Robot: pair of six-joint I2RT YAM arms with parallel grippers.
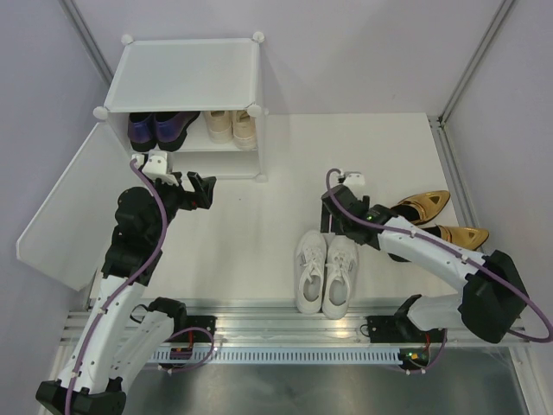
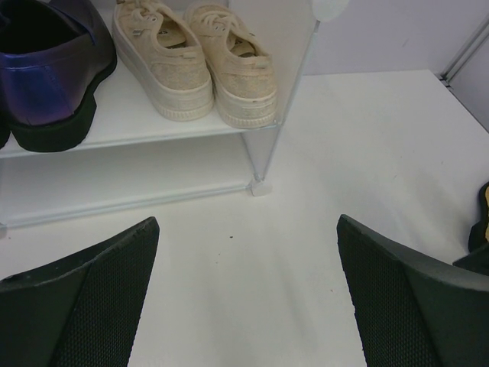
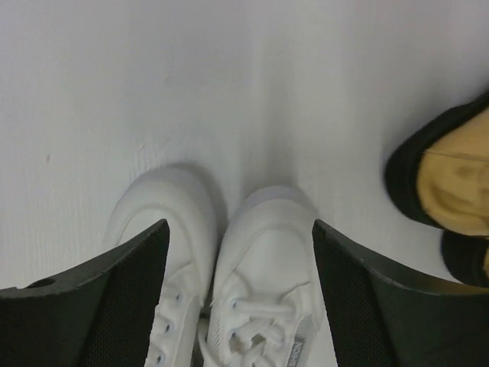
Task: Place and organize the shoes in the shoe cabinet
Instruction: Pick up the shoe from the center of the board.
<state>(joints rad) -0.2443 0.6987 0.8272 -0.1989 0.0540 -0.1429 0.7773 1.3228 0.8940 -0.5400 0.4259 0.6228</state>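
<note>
Two pairs sit in the shoe cabinet [image 1: 186, 73] at the bench's [image 1: 285, 173] far left, both on its inner shelf [image 2: 130, 126]: the glossy purple loafers [image 1: 160, 130] on the left and the beige lace-up sneakers [image 1: 231, 127] just beside them on the right, heels toward the open front. The white door panel [image 1: 73, 207] is swung wide to the left.

The white lace-up sneakers [image 1: 327, 272] stand side by side on the bench near its front edge. The metallic gold heels [image 1: 425, 206] lie to their right, partly hidden by the right arm.

The left end effector [image 2: 248, 222] faces the cabinet, spread fully wide and empty. The right end effector [image 3: 241, 225] hangs over the white sneakers' toes — jaws well apart, gripping nothing.
</note>
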